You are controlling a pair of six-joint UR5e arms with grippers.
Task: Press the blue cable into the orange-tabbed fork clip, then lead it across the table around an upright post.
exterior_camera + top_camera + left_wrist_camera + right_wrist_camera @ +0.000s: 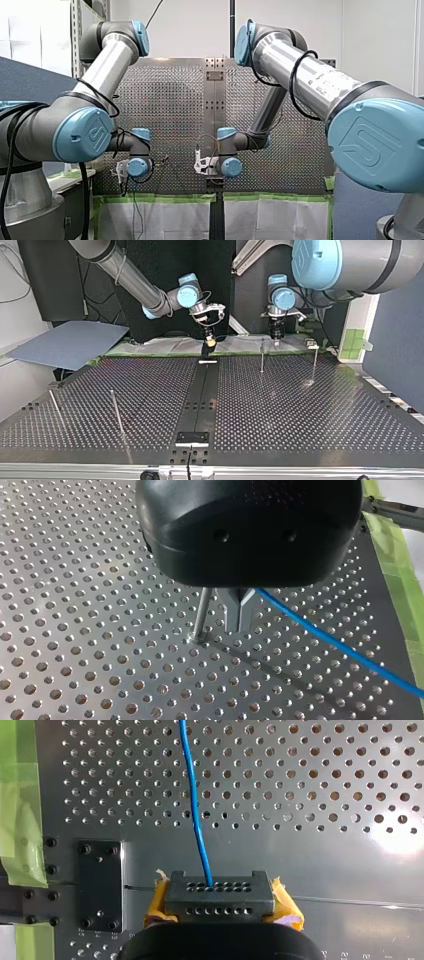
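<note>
My left end effector (pixel 239 628), black with metal fingers, is hanging low over the perforated tabletop (pixel 75 645), close to the edge lined with green tape (pixel 395 565). Its fingers are pressing together and gripping the blue cable (pixel 370 661), which is leaving them on one side and slanting away low over the holes, along that taped edge. An upright post (pixel 202 612) is standing just beside the fingers, on the side away from the cable, apart from them.

My right end effector (pixel 220 895) is hovering over the plain middle strip of the tabletop near the same taped edge. Its perforated black fingers, with yellow pads showing at both sides, are closing on the cable, which is running straight ahead from them across the tabletop. A black plate (pixel 100 885) is sitting screwed down beside this end effector.

In the top view both end effectors are pointing down at the tabletop's far edge, well apart from each other
</note>
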